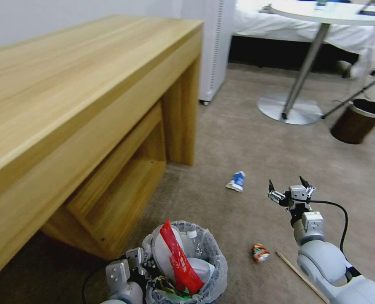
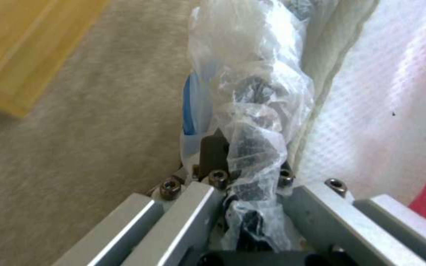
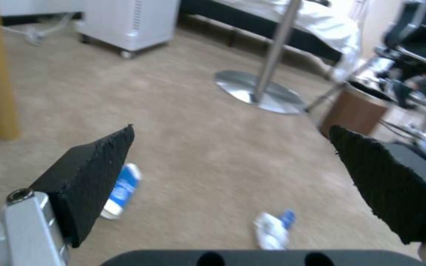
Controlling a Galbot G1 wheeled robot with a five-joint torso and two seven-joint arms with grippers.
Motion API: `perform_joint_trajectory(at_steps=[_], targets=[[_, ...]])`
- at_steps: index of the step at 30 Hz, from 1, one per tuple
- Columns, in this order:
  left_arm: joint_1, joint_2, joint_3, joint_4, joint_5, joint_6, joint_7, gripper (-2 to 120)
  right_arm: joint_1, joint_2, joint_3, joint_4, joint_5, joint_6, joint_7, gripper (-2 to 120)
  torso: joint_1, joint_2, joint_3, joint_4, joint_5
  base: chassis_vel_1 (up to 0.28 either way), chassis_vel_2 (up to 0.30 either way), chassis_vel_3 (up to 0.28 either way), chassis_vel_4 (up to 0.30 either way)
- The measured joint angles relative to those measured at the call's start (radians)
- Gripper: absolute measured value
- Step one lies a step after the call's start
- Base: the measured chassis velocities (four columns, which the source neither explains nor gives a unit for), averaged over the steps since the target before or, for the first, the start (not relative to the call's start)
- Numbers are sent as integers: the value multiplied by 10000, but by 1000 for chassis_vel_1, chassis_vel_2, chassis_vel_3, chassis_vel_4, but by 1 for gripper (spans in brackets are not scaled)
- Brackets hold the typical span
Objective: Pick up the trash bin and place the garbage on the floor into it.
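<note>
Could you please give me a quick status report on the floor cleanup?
Left gripper shut on the trash bin rim. Right gripper open above the floor. Blue-white carton, crushed can, wooden stick not yet binned.

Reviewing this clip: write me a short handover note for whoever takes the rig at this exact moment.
Left gripper: shut on the rim of the trash bin, bag plastic pinched between its fingers.
Right gripper: open and holding nothing, above the floor near the blue-white carton.
Done: the bin already holds a white slipper, a red wrapper and a clear bottle.
Left: the carton, a crushed can and a thin wooden stick lie on the carpet. The right wrist view also shows a crumpled white-and-blue scrap on the carpet beyond the fingers.
</note>
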Motion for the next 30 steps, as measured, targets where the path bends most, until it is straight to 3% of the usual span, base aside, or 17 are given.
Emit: perform_joint_trajectory(at_steps=[7,30], targets=[[38,-79,38,0,69,-1,72,0,63,9,-16,-67,42,182,0,100,0,0,0,-5,0,-102,-104,-111,-96],[-35,-37,131,17,84,11,44,0,106,174,721,-270,209,80,143,100,0,-1,0,1,0,0,0,0,0]])
